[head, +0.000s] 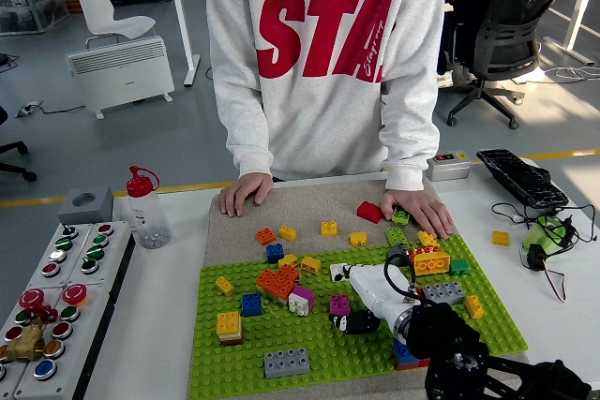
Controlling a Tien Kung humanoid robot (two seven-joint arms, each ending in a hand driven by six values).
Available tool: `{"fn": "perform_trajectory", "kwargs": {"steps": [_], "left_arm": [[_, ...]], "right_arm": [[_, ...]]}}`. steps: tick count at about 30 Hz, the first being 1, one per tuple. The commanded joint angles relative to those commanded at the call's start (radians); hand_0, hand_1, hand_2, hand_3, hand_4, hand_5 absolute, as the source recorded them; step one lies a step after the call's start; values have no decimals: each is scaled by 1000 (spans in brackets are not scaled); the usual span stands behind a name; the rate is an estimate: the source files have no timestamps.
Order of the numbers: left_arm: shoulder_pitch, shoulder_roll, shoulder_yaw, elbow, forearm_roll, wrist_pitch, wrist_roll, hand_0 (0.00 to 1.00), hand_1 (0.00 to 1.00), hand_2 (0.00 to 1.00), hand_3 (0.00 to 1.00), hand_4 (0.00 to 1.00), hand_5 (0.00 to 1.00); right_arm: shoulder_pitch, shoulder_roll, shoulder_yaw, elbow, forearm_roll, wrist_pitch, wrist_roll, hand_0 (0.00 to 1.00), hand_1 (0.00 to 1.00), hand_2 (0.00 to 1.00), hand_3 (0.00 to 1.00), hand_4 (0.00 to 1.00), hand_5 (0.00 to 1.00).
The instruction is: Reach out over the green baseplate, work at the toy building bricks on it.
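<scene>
1. Head view shows the right robot hand (354, 322) reaching in from the lower right over the green baseplate (319, 348); its dark fingertips lie low on the studs just below a small magenta brick (339, 304), and whether they are closed or parted cannot be told
2. Toy bricks sit scattered across the baseplate: an orange cluster (277, 282), a white-and-magenta brick (300, 301) and a grey brick (286, 362) near the front edge
3. A person's hands rest at the far side, one (246, 192) on the beige mat (234, 231), the other (418, 211) beside a red brick (369, 212), both clear of the working area
4. To do this step well, the robot hand should probably settle squarely on the magenta brick, avoiding a sideways push into neighbours
5. No left arm is seen over the bench (159, 325)
</scene>
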Motion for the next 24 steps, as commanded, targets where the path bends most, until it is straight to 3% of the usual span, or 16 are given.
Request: {"fn": "perform_trajectory", "kwargs": {"steps": [6,7,24], "left_arm": [[1,0,0,0,0,0,0,691,699,682,623,364,998],[1,0,0,0,1,0,0,690,699,681,622,364,998],[6,-1,0,0,6,0,3,690,699,683,623,364,998]], "right_arm": [[5,9,-15,-24,-8,-6,15,713,720,765,766,761,438],[5,11,-17,-28,-10,-7,17,676,692,729,728,750,423],[20,24,-38,-82,-29,-12,51,644,677,708,705,730,406]]}}
